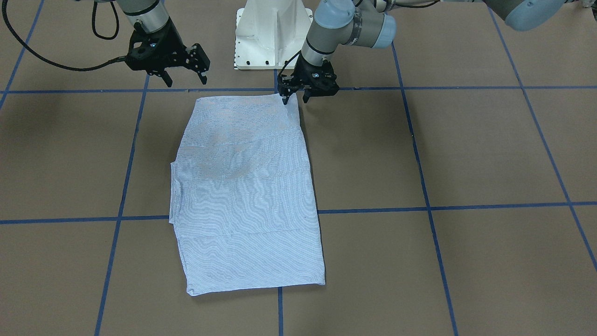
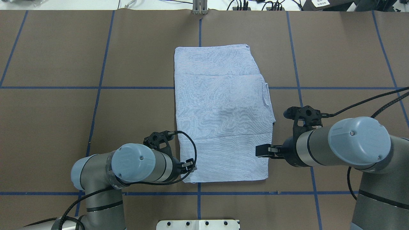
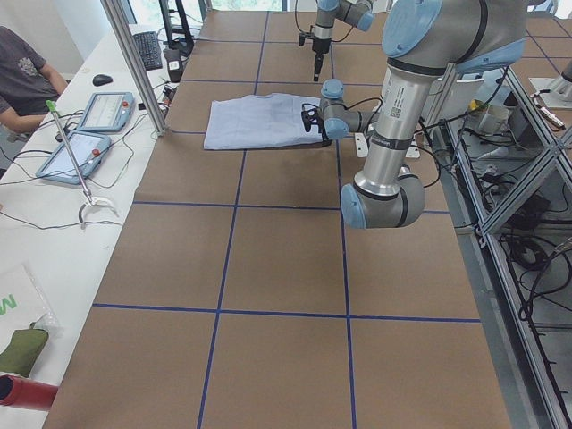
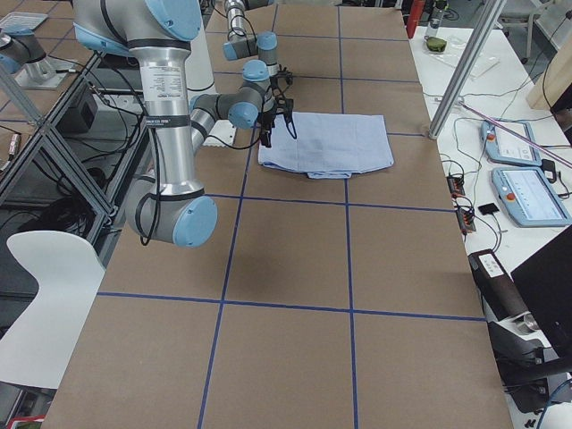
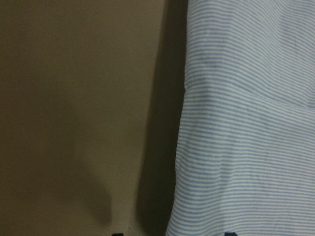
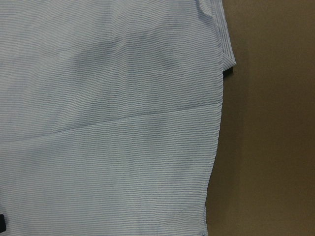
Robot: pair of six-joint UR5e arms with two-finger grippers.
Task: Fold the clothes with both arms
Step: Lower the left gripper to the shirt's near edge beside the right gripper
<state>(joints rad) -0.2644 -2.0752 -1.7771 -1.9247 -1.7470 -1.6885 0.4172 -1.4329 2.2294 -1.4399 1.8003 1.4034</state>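
Folded shirt (image 2: 223,111) lay mid-table (image 2: 64,127), its long axis running from the robot's edge to the far edge. The left fingers (image 1: 285,99), apart, straddled its near left corner. The right fingers (image 1: 203,77) hung apart by its near right corner.

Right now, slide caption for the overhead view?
Folded light blue striped shirt on brown table; black left tool and right tool open at near corners.
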